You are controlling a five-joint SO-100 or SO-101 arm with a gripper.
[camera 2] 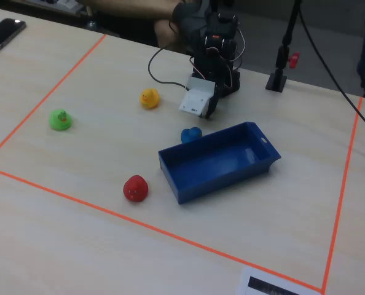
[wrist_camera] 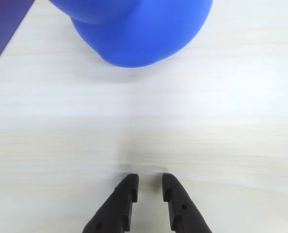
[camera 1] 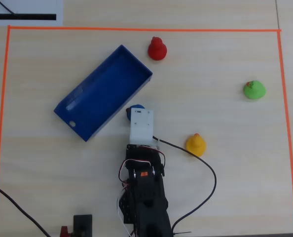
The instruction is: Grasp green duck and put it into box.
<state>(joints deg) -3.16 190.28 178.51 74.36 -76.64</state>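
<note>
Gripper [wrist_camera: 150, 187]: matte black jaws nearly closed, empty, low over the pale woodgrain table [camera 1: 215, 59]. Glossy rounded blue duck [wrist_camera: 134, 29] just ahead. Green duck [camera 1: 254, 90] far right in overhead view, well apart from the rectangular blue box [camera 1: 75, 106].

Overhead view: the arm enters from the bottom edge, its white wrist housing [camera 1: 141, 126] covering the gripper, so the jaw state cannot be read. A blue duck [camera 1: 135, 109] shows partly from under the housing's upper left. The box [camera 1: 82, 121] lies just left of the housing, tilted diagonally. The yellow duck [camera 1: 196, 144] sits near, lower right; the green duck [camera 1: 254, 90] well apart, upper right; a red duck [camera 1: 157, 49] above.
</note>
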